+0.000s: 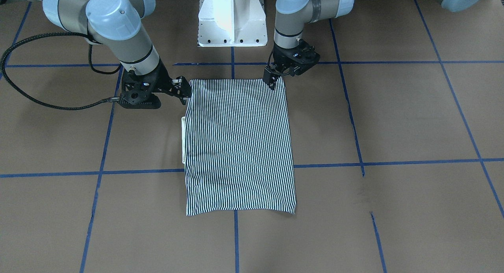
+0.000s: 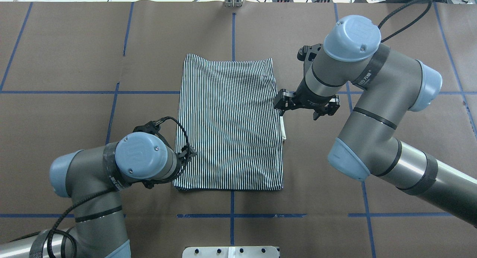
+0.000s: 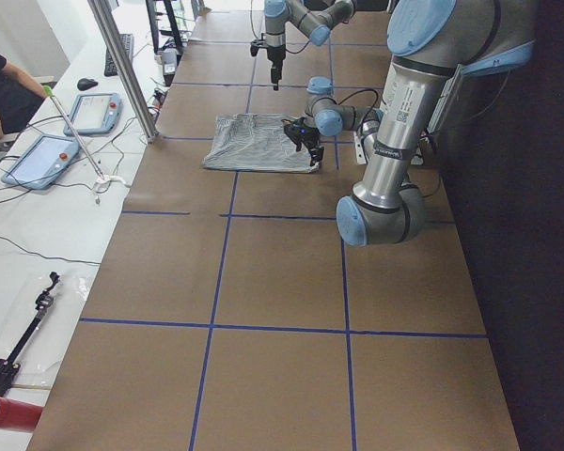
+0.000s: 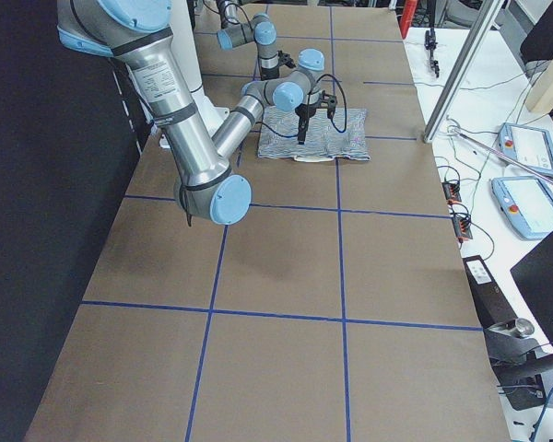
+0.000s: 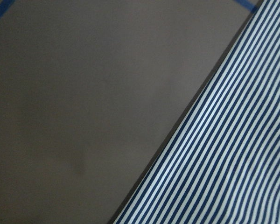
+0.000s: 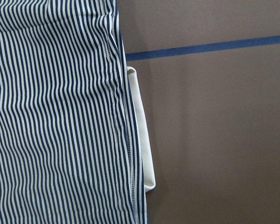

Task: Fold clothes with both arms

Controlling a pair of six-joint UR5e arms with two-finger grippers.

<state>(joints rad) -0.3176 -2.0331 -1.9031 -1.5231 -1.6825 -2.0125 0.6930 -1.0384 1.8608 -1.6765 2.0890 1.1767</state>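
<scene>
The clothes are one navy-and-white striped shirt, folded into a flat rectangle at the table's centre. A strip of its cream collar pokes out from under the edge on my right side. My left gripper hangs at the shirt's left edge near the robot-side corner; it looks open and holds nothing. My right gripper hangs beside the right edge near the collar, looking open and empty too. The wrist views show striped cloth and bare table, with no fingers in them.
The white pedestal base stands just behind the shirt. Blue tape lines grid the brown table. A side bench holds tablets, with a person's arm and a metal post close by.
</scene>
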